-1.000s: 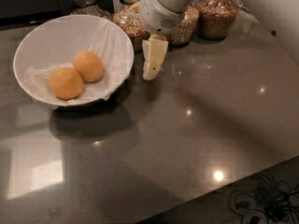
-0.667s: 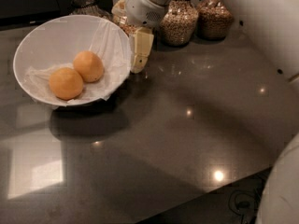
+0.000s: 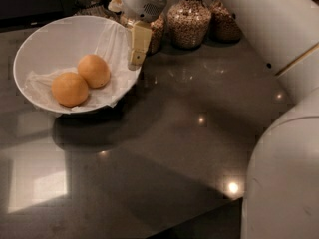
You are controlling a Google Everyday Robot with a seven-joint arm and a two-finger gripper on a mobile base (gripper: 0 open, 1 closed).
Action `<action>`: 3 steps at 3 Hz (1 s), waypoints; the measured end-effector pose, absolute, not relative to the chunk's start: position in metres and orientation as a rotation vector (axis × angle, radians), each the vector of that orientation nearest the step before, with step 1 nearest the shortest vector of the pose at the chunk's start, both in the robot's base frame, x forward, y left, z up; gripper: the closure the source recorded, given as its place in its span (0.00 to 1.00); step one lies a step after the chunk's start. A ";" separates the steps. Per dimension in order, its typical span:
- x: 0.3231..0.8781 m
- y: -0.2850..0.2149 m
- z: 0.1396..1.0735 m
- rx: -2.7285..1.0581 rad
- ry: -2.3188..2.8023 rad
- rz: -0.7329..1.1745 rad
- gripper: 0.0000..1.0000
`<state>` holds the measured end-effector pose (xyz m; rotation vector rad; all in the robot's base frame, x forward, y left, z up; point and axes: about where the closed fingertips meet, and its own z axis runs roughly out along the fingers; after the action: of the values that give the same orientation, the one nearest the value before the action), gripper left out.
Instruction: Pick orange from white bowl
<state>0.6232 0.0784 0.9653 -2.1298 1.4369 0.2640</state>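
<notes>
The white bowl point(image 3: 52, 39) stands at the left of the dark counter, lined with crumpled white paper. Two fruits lie in it side by side. The paler, egg-shaped orange point(image 3: 93, 70) lies nearer the middle. A rounder, deeper-orange fruit point(image 3: 70, 89) lies to its front left, touching it. My gripper point(image 3: 135, 56) points down over the bowl's right rim, to the right of the orange and above its level. It holds nothing that I can see.
Glass jars of grains point(image 3: 188, 21) stand in a row at the back, behind the gripper, with another jar point(image 3: 225, 20) to the right. My white arm point(image 3: 279, 173) fills the right side. The counter's front edge point(image 3: 199, 218) runs at the lower right.
The gripper has moved left from beside the jars to over the bowl's right rim. The fruits and the bowl have not moved.
</notes>
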 end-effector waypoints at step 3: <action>0.638 0.119 0.950 -2.114 1.436 0.381 0.00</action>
<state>0.6383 0.1193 0.9502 -2.1145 1.4360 0.3814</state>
